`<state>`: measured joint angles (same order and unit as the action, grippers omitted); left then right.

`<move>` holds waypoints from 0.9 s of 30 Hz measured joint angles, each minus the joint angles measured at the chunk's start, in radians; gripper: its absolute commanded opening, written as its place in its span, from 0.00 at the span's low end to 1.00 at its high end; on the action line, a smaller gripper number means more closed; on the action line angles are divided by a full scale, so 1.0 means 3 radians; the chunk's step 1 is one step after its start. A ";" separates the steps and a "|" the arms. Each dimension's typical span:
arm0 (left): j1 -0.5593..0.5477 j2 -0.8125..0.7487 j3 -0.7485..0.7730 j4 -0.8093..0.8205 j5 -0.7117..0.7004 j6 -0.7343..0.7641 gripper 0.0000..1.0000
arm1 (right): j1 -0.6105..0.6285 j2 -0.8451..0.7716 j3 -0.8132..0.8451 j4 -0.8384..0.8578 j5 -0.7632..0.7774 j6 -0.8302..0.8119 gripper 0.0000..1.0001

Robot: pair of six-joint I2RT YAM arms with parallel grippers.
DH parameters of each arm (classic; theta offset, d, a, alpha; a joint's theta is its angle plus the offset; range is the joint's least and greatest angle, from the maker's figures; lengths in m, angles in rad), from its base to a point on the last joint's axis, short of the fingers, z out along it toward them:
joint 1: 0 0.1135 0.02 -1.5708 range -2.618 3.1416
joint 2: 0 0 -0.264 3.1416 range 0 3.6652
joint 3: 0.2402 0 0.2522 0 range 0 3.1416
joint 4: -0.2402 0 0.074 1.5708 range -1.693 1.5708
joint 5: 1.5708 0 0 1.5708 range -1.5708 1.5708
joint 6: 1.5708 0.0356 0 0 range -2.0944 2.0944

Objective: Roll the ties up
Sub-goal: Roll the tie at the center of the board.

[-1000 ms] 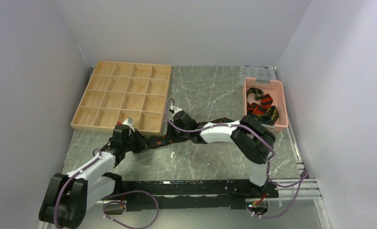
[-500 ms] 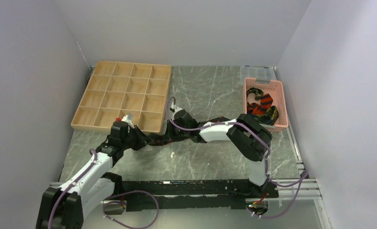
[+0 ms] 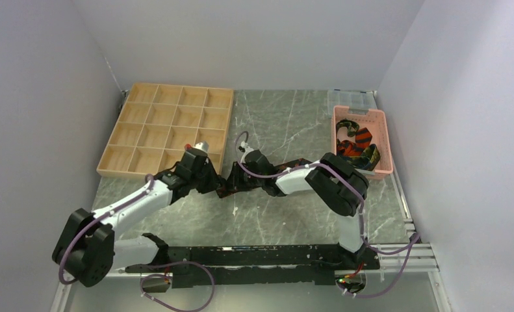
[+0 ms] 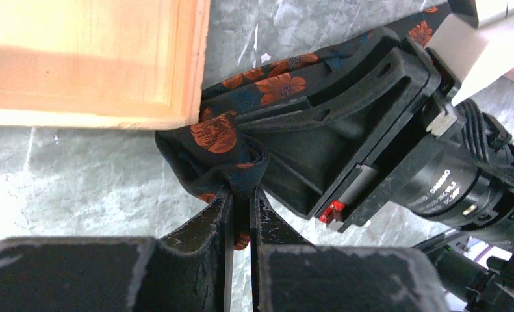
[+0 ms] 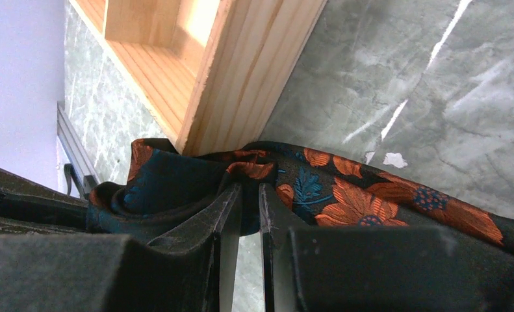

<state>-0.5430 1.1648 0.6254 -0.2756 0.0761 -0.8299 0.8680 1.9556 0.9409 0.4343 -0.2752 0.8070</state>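
We see one dark tie (image 4: 267, 84) with orange flowers lying along the counter (image 3: 286, 123), its end bunched against the wooden tray's (image 3: 169, 127) corner. More ties (image 3: 356, 147), striped and patterned, lie heaped in the pink basket (image 3: 358, 112).

Small white printed text on the right arm's black wrist

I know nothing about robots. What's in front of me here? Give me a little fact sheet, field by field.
Table: grey marbled top
Left claw: shut on flowered tie
Right claw: shut on the same tie, beside the tray corner
Wooden tray: many compartments, far left
Pink basket: far right, holds other ties
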 measured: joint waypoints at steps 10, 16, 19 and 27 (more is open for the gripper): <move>-0.0207 0.0345 0.0312 -0.0125 -0.0238 0.0020 0.03 | -0.0005 -0.0228 -0.0329 0.0076 0.0244 0.0015 0.24; -0.0338 0.0519 0.0528 -0.0267 -0.0376 0.0066 0.03 | -0.0020 -0.0453 -0.0435 -0.0123 0.0463 -0.0010 0.27; -0.0362 0.0589 0.0596 -0.0314 -0.0425 0.0086 0.03 | -0.0072 -0.0685 -0.0488 -0.0289 0.0605 -0.0048 0.27; -0.0418 0.0902 0.0800 -0.0359 -0.0486 0.0136 0.03 | -0.0342 -0.0954 -0.0764 -0.0326 0.0811 -0.0046 0.26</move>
<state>-0.6685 1.4353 0.8654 -0.3832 -0.0696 -0.7891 0.7654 1.6695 0.7116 0.3367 -0.0319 0.7933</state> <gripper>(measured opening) 0.143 0.268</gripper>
